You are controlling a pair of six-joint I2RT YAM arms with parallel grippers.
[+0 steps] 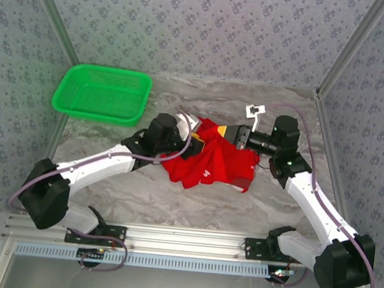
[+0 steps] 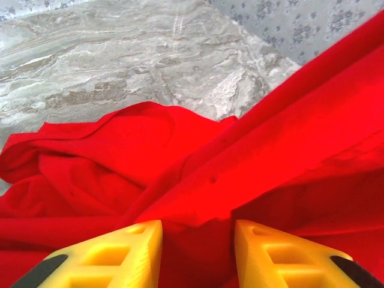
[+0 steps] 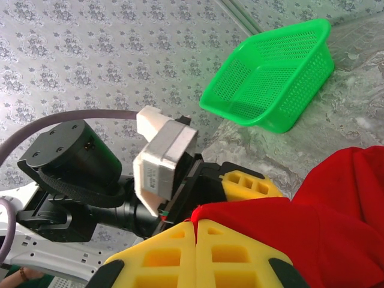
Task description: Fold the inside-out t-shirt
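The inside-out t-shirt (image 1: 212, 165) is a bunched heap of bright red cloth in the middle of the table, its upper edge lifted between the two grippers. My right gripper (image 1: 234, 134) comes in from the right. In the right wrist view this gripper (image 3: 196, 225) is shut on a red edge of the t-shirt (image 3: 312, 234). My left gripper (image 1: 195, 144) sits at the shirt's left side. Its yellow fingers (image 2: 135, 246) stand apart, open, with folds of the t-shirt (image 2: 252, 156) spread just beyond and below them.
A green mesh basket (image 1: 103, 93) stands at the back left, and also appears as the basket (image 3: 273, 78) in the right wrist view. Bare marbled tabletop (image 1: 173, 200) lies in front of the shirt. Patterned walls close the back and both sides.
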